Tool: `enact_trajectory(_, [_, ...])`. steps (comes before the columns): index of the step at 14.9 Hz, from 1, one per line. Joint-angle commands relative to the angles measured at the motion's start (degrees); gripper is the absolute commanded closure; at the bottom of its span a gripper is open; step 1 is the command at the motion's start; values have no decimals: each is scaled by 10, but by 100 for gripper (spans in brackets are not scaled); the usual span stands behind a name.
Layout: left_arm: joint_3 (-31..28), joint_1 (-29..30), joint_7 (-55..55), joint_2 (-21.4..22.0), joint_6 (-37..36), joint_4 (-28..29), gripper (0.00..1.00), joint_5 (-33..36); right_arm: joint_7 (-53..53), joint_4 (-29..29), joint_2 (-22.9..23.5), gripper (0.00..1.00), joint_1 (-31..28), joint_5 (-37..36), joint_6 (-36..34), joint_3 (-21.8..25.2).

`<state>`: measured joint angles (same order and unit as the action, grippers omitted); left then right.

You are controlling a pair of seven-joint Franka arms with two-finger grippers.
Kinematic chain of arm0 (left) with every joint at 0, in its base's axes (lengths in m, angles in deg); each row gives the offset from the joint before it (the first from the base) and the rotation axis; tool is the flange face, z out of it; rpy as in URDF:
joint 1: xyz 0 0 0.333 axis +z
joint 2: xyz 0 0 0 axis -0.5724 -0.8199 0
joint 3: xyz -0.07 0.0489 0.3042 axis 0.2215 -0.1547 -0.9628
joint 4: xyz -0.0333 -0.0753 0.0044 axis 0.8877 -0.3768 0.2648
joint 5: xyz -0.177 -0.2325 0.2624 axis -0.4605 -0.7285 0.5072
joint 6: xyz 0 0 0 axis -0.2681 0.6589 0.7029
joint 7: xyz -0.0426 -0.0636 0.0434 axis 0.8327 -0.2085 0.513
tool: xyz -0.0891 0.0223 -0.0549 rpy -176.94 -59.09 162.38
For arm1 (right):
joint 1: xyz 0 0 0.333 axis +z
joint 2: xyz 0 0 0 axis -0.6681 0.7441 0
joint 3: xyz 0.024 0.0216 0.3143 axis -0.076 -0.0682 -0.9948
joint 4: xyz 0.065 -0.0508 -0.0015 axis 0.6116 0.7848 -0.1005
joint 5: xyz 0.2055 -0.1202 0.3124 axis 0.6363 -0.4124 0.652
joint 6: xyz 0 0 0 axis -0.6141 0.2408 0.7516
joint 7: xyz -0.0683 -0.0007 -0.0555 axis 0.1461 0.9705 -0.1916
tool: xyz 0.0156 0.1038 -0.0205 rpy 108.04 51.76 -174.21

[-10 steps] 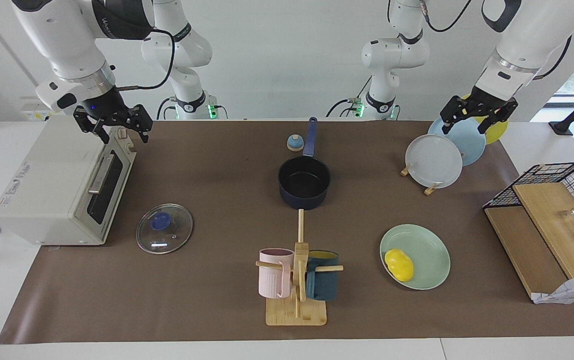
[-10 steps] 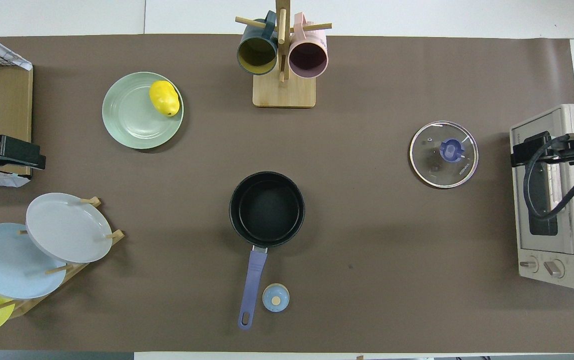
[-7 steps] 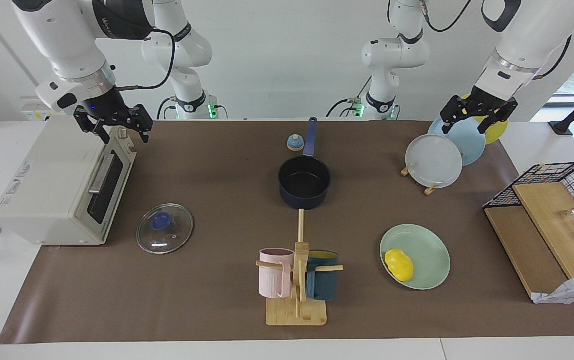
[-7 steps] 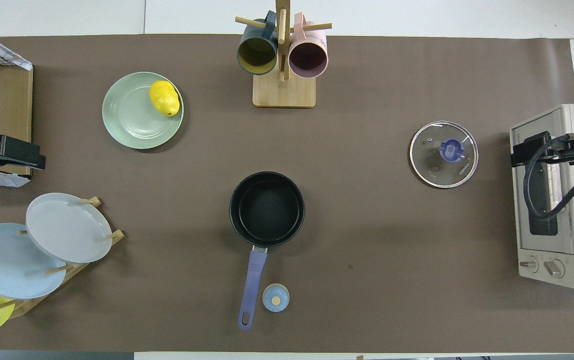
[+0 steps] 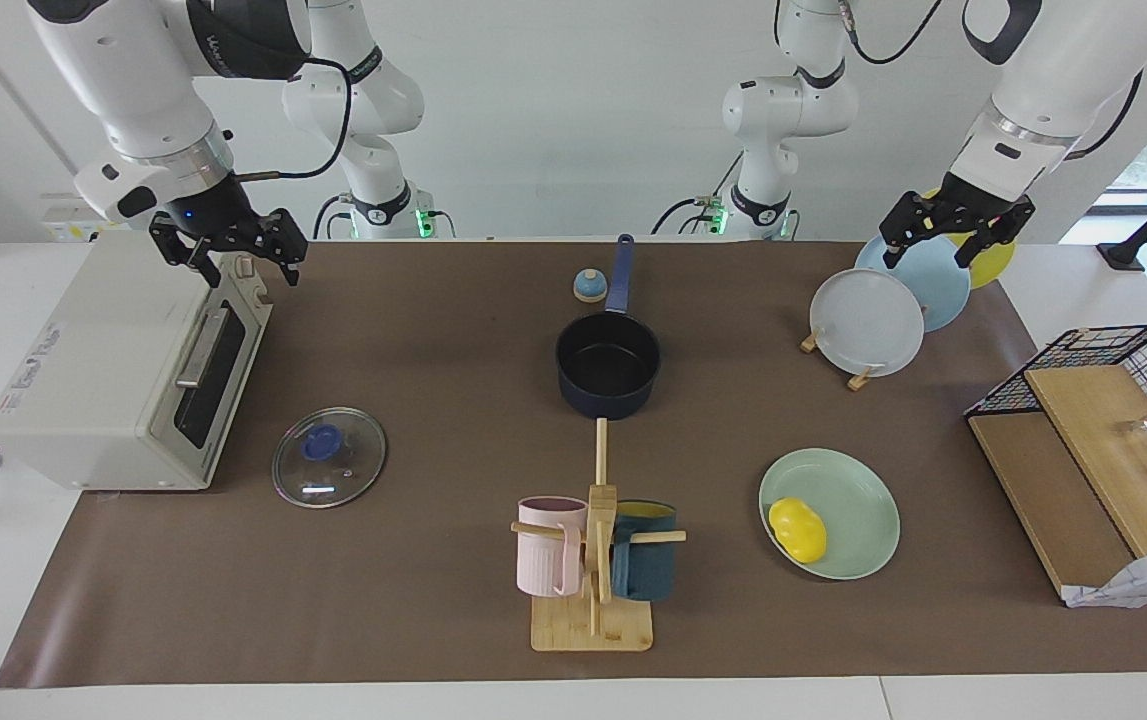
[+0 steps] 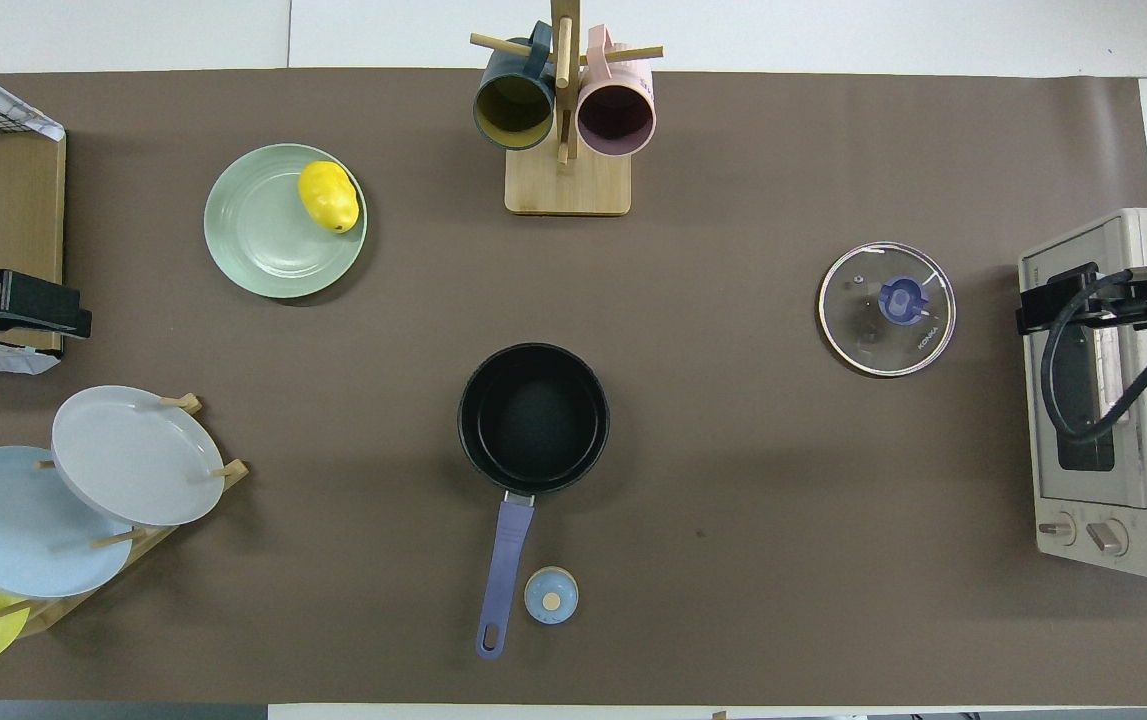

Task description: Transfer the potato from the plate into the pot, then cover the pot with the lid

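Observation:
The yellow potato [image 5: 798,529] lies on the mint-green plate [image 5: 858,500], toward the left arm's end of the table; it also shows in the overhead view [image 6: 328,196] on the plate [image 6: 258,240]. The navy pot [image 5: 608,360] stands empty mid-table [image 6: 533,418], handle pointing toward the robots. The glass lid [image 5: 348,450] lies flat on the mat beside the toaster oven [image 6: 886,308]. My left gripper [image 5: 953,240] hangs open and empty in the air near the plate rack [image 6: 8,305]. My right gripper [image 5: 228,250] hangs open and empty over the toaster oven's front edge [image 6: 1063,305].
A toaster oven [image 5: 113,370] stands at the right arm's end. A rack with grey, light-blue and yellow plates [image 5: 868,322] and a wire basket with wooden boards [image 5: 1093,400] are at the left arm's end. A mug tree [image 5: 593,560] stands farther out than the pot. A small bell [image 5: 589,286] sits beside the pot's handle.
My right gripper has shifted very slightly toward the table's middle. Nothing else has moved.

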<state>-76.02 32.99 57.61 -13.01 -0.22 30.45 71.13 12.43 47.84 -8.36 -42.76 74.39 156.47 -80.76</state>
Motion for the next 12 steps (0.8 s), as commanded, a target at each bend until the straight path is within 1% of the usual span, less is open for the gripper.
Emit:
enact_trajectory(1, [7, 4, 8, -12, 7, -6, 0, -5, 9, 0, -5, 0, 0, 2, -1, -3])
enact_trajectory(2, [8, 3, 13, -32, 6, -9, 0, -12, 9, 0, -5, 0, 0, 2, -1, -3])
enact_trajectory(4, [9, -4, 45, -76, 20, -37, 0, -20, 9, 0, -5, 0, 0, 2, -1, -3])
enact_trajectory(6, [8, -19, 77, -139, 31, -87, 0, -21, 9, 0, -5, 0, 0, 2, -1, -3])
enact_trajectory(7, [8, -27, 105, -176, 40, -122, 0, -21, 9, 0, -5, 0, 0, 2, -1, -3])
enact_trajectory(9, [8, -46, 153, -240, 66, -173, 0, -22, 9, 0, -5, 0, 0, 2, -1, -3])
enact_trajectory(12, [8, -54, 185, -295, 139, -180, 0, -24, 9, 0, -5, 0, 0, 2, -1, -3])
